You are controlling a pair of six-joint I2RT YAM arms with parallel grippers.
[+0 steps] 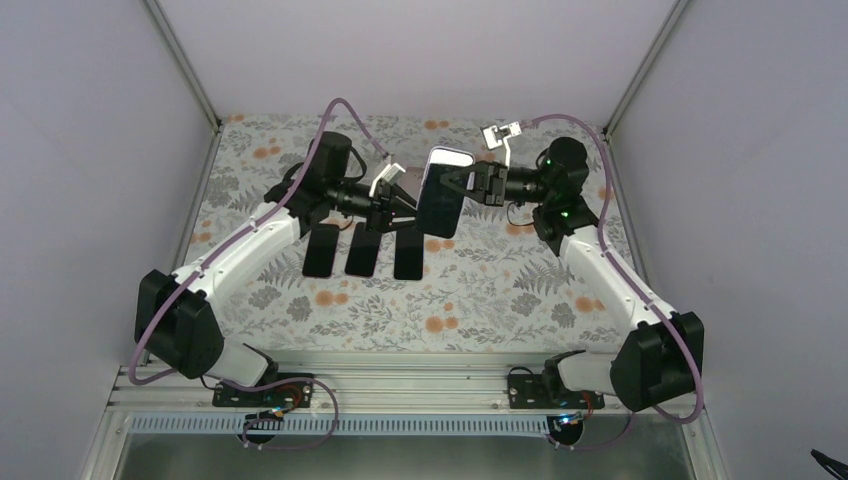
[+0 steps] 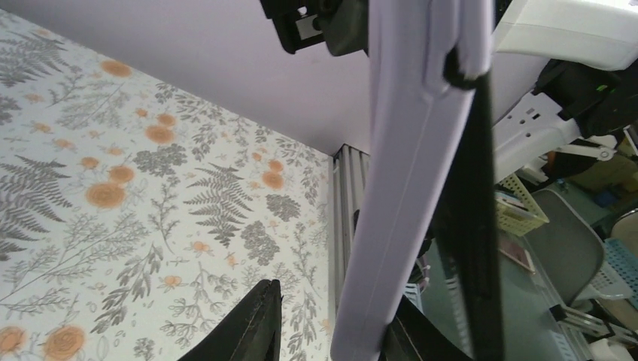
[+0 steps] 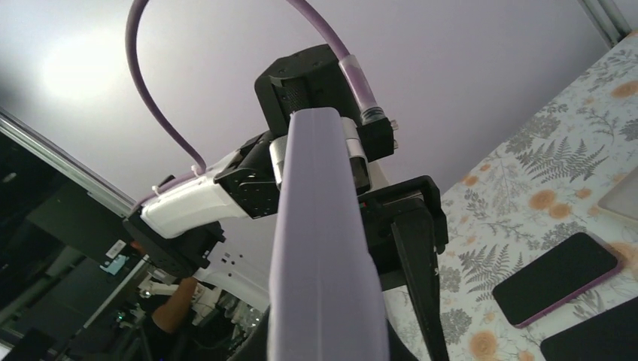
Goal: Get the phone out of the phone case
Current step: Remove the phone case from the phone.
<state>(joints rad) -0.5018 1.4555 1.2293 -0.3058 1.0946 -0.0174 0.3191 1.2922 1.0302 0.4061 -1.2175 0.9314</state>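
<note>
A phone (image 1: 440,205) with a black screen sits in a lavender phone case (image 1: 449,158) and is held upright above the table between both arms. My right gripper (image 1: 464,185) is shut on the case's right edge; in the right wrist view the case (image 3: 320,248) fills the space between the gripper's (image 3: 322,340) dark fingers. My left gripper (image 1: 408,203) stands open at the left edge. In the left wrist view, one finger (image 2: 252,327) is clear of the case (image 2: 410,173) and the other lies behind it. The phone's black face (image 2: 472,226) runs along the case.
Three dark phones (image 1: 363,250) lie side by side on the floral table cloth (image 1: 480,300) under the left arm. One in a purple case (image 3: 557,278) shows in the right wrist view. Grey walls and metal corner posts (image 1: 185,65) close the table in.
</note>
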